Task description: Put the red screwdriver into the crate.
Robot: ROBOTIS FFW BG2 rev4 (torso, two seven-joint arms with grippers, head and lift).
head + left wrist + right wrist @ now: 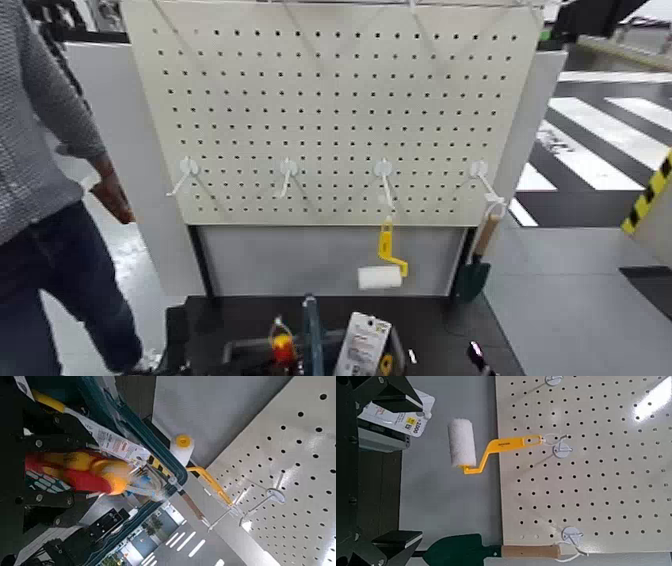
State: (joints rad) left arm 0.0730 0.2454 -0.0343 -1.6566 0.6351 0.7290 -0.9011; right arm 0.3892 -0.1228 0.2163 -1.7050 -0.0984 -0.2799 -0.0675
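Observation:
The red screwdriver (75,472), with a red handle and yellow collar, lies between my left gripper's (55,467) dark fingers in the left wrist view. The gripper is opening around it. It hangs at the grey-blue crate's rim (154,449). In the head view the screwdriver (283,347) shows at the bottom edge, just left of the crate's upright blue handle (311,335). My right gripper (406,467) is open and empty, facing the pegboard. Its fingertips show at the bottom edge of the head view.
A pegboard (340,100) stands behind the table. A yellow-handled white paint roller (384,265) and a green trowel (474,270) hang from its hooks. A white packet (362,345) lies in the crate. A person (45,200) stands at the left.

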